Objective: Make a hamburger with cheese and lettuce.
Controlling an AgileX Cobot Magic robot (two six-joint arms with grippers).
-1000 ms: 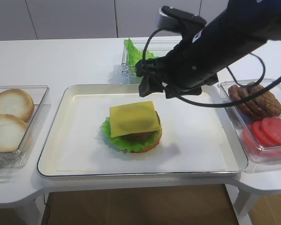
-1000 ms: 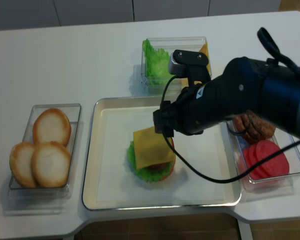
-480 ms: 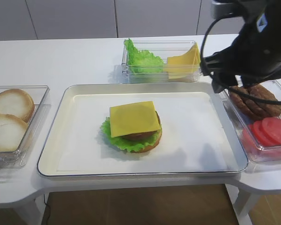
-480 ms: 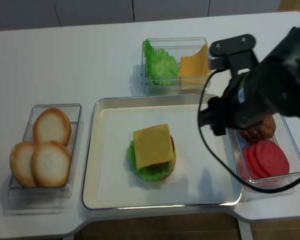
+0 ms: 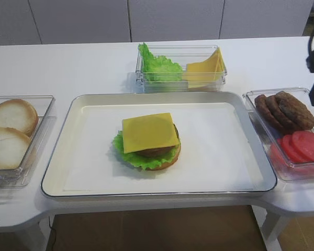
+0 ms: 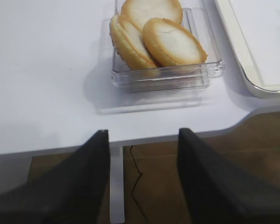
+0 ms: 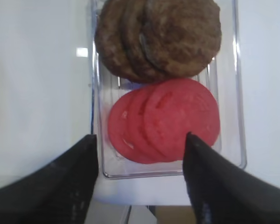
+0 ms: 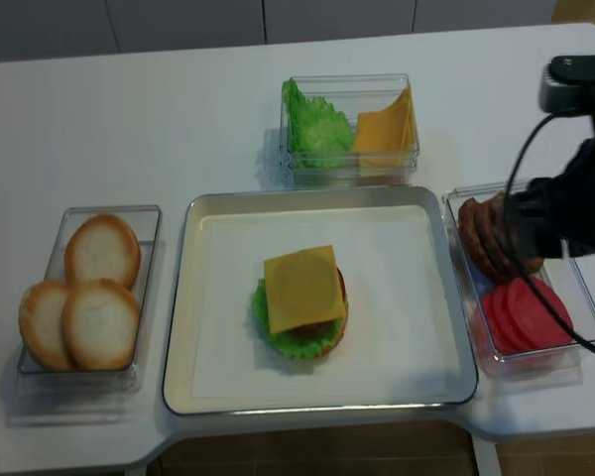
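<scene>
The hamburger (image 5: 149,144) is sitting in the middle of the tray (image 5: 83,178) on the tabletop (image 5: 68,68), with the cheese (image 5: 149,132) lying flat on top and the lettuce (image 5: 126,152) peeking out beneath. The right pincer (image 7: 140,184) is hanging wide apart and empty over the tomato slices (image 7: 165,119) and loose patties (image 7: 158,35). The left pincer (image 6: 142,177) is spread wide too, near the plain buns (image 6: 154,39).

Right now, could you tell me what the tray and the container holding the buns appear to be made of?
The tray looks like metal with a glossy cream-white coating: its rolled rim catches bright highlights. A white paper liner seems to cover its floor. The bun container looks like clear hard plastic: the table shows through its glinting walls.
</scene>
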